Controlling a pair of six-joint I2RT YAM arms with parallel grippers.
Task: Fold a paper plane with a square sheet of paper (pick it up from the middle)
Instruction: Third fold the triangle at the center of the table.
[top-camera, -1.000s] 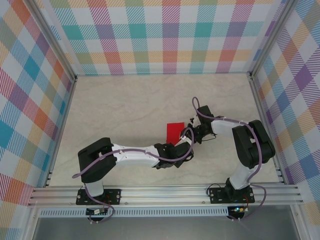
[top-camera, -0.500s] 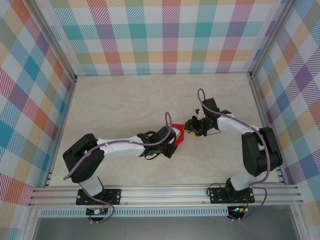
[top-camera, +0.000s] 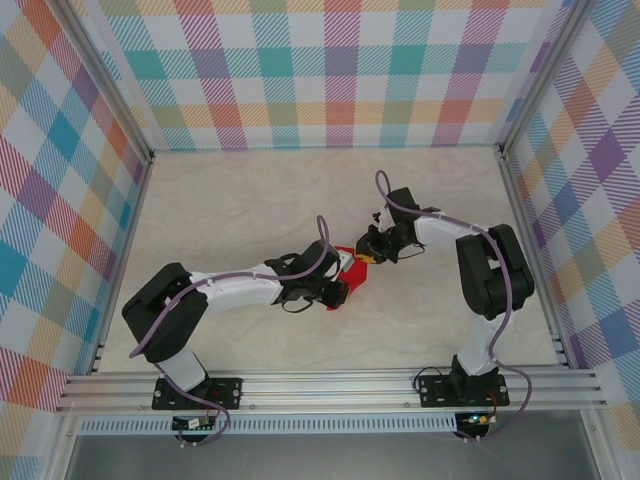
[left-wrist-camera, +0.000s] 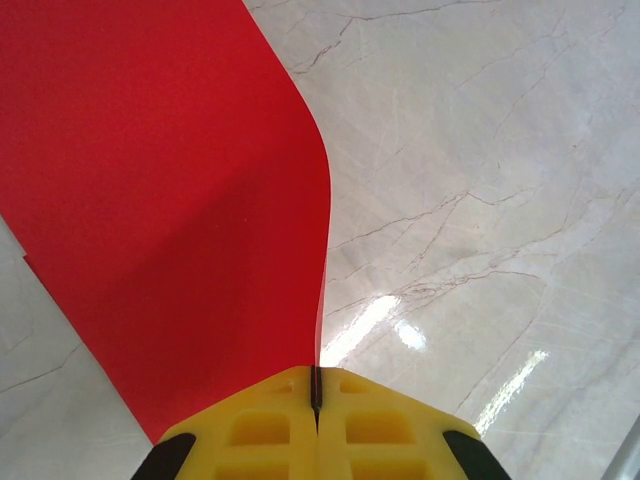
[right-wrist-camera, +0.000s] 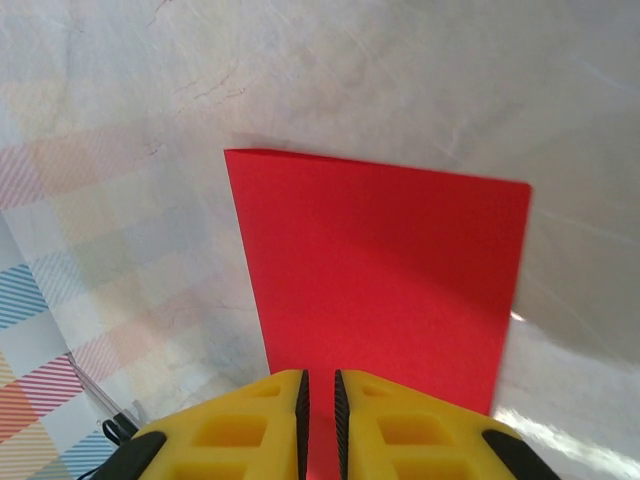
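Paper (left-wrist-camera: 170, 200) edge clamped in left gripper (left-wrist-camera: 315, 375), another inside right gripper (right-wrist-camera: 319, 380), open table (left-wrist-camera: 480, 150).

Your left arm (top-camera: 240, 290) stretches toward 3 o'clock, left gripper (left-wrist-camera: 315, 378) clamped on the paper (left-wrist-camera: 170, 180). Your right arm (top-camera: 440, 232) reaches toward 9 o'clock, right gripper (right-wrist-camera: 320, 380) jaws a slit apart.

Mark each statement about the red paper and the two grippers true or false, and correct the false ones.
1. The left gripper is shut on the square sheet of paper. True.
2. The sheet lies flat on the table. False: it bows in a curve from the left gripper's pinch.
3. The right gripper has its jaws slightly apart with red paper between them. True.
4. The paper already has a pointed nose. False: its far edge is straight with two square corners.
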